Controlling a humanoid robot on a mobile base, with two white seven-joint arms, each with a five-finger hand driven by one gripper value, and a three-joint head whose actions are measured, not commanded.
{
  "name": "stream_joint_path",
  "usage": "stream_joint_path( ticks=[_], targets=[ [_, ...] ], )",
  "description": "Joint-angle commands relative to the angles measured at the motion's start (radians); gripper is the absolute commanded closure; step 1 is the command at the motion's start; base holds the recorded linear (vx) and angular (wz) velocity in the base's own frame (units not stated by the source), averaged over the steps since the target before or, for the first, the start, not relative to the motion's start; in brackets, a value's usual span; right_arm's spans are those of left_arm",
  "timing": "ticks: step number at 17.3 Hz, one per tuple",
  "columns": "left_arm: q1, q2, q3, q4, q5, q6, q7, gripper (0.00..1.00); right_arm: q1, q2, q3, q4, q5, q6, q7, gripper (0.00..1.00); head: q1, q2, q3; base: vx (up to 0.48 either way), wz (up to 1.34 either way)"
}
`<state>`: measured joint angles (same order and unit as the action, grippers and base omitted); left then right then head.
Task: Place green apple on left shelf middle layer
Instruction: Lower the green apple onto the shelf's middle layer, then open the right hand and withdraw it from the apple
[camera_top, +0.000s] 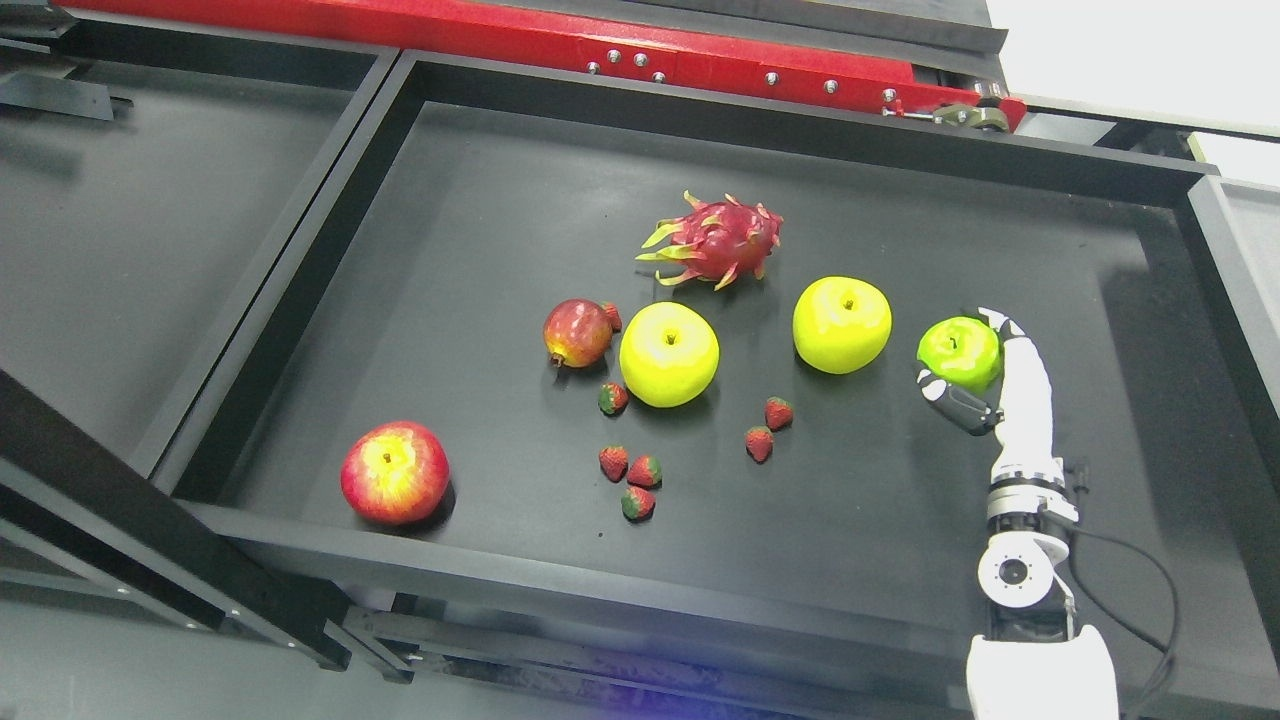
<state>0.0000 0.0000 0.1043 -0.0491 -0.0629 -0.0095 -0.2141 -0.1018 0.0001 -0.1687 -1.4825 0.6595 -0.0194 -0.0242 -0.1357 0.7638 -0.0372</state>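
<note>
Altogether one green apple in right hand, two yellow apples, seven strawberries

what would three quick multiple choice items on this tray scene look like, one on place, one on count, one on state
1. Where is the green apple?
A. right of the yellow apples
B. beside the red apple
C. outside the tray

2. How many yellow apples lie in the tray?
A. one
B. two
C. four

3. What is the right robot hand doing?
A. resting off the tray
B. holding a strawberry
C. closing around the green apple

Answers: 1 A, it is the rightmost fruit. 2 B, two large yellow apples sit mid-tray. 3 C, fingers wrap the green apple.
</note>
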Motion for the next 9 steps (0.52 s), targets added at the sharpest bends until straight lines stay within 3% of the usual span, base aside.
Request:
stream_joint_path(
  ticks=[1, 3, 9],
  targets=[
    [0.009, 0.017, 0.0, 0.0, 0.0, 0.0, -0.001, 0.0, 0.031, -0.018, 0.067, 0.007, -0.092, -0.028, 0.012, 0.0, 0.0, 0.0, 0.0, 0.042, -0.02],
    [0.009, 0.017, 0.0, 0.0, 0.0, 0.0, 0.001, 0.0, 0.036, -0.018, 0.066, 0.005, -0.132, -0.085, 0.01, 0.0, 0.0, 0.0, 0.0, 0.032, -0.03],
    [0.009, 0.017, 0.0, 0.0, 0.0, 0.0, 0.001, 0.0, 0.089, -0.018, 0.061, -0.063, -0.4, -0.083, 0.006, 0.0, 0.0, 0.0, 0.0, 0.007, -0.01]
  ],
)
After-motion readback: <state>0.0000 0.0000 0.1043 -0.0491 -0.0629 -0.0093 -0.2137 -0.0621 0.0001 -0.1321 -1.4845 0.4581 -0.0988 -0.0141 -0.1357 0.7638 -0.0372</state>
